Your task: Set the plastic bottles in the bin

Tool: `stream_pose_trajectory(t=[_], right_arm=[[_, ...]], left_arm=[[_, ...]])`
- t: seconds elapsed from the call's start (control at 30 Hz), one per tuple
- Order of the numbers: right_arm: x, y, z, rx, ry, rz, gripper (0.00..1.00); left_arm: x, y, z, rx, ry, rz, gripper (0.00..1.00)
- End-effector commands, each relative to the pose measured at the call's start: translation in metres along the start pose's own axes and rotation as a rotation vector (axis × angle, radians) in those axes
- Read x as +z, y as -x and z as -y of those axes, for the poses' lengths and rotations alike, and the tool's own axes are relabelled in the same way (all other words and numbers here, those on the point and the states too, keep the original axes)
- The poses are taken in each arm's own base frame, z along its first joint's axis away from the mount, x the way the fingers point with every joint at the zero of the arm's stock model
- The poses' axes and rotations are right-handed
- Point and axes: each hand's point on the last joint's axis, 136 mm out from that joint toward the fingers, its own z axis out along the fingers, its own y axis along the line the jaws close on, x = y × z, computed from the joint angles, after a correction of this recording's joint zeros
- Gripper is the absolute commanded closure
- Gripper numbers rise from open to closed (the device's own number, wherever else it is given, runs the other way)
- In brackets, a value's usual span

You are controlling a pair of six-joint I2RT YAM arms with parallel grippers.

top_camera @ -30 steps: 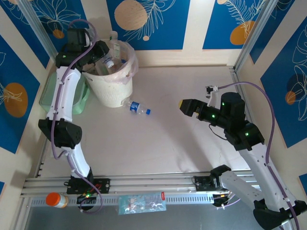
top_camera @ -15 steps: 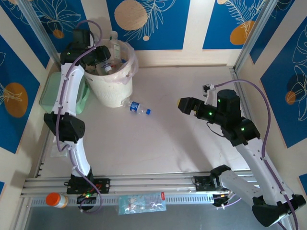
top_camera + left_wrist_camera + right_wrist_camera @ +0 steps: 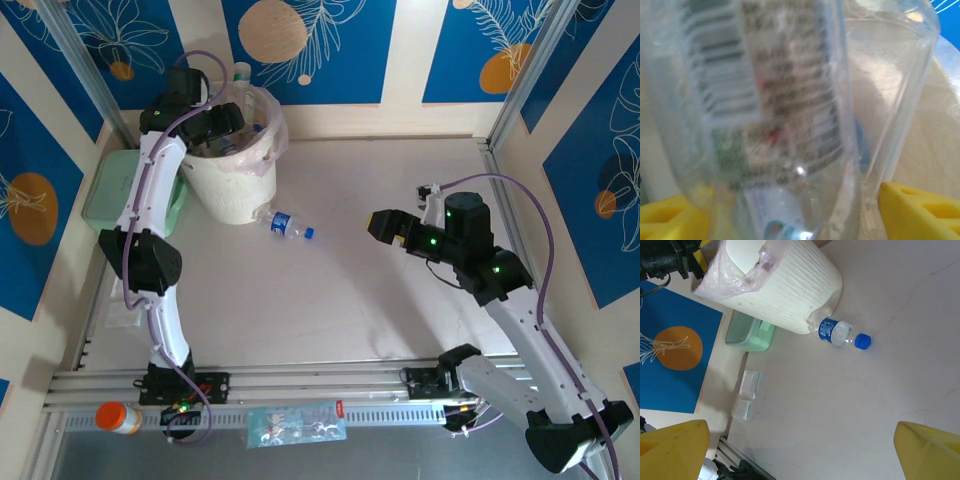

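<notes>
Over the bin (image 3: 240,190), the left claw (image 3: 226,124) is seen spread, with a blurred clear bottle (image 3: 770,125) between its fingers (image 3: 920,210) and a gap at one side. If dropped off-centre, it could be snagged by the liner (image 3: 272,135) and tipped over the rim. The blue-capped bottle (image 3: 288,224), laid on the bench (image 3: 330,310) against the bin's foot, could be rolled away by a glancing touch. Room is tight at the left, where the green box (image 3: 100,195) and back wall (image 3: 330,120) are close. Open bench is left around the empty, wide-spread right claw (image 3: 381,222).

Green box (image 3: 100,195), orange-capped jar (image 3: 118,417)
</notes>
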Motion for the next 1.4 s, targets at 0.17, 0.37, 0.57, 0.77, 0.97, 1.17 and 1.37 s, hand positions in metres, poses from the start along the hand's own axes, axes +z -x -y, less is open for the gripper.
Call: stream_pose_trajectory(t=[0.17,0.37,0.57,0.77,0.97,1.17,1.37], right_arm=[[0.000,0.000,-0.009,-0.012,0.031,-0.002,0.05],[0.010,-0.006,-0.013,-0.105,0.024,-0.037,0.05],[0.048,-0.026,-0.017,-0.284,-0.028,-0.169,0.05],[0.100,-0.040,-0.017,-0.324,0.012,-0.317,0.15],[0.160,-0.042,-0.008,-0.410,0.022,-0.404,0.14],[0.230,-0.030,0.021,-0.488,-0.038,-0.448,0.08],[0.290,-0.040,0.040,-0.443,-0.015,-0.562,0.07]], left_arm=[[-0.080,0.029,0.011,0.024,0.009,0.154,0.14],[-0.143,0.037,0.015,0.055,0.005,0.269,0.16],[-0.186,0.004,0.036,0.096,-0.112,0.314,0.20],[-0.194,-0.055,0.046,0.052,-0.241,0.272,0.32],[-0.200,-0.119,0.039,0.021,-0.323,0.206,0.33],[-0.187,-0.192,0.021,-0.016,-0.361,0.103,0.32],[-0.189,-0.246,0.023,0.041,-0.476,0.012,0.29]])
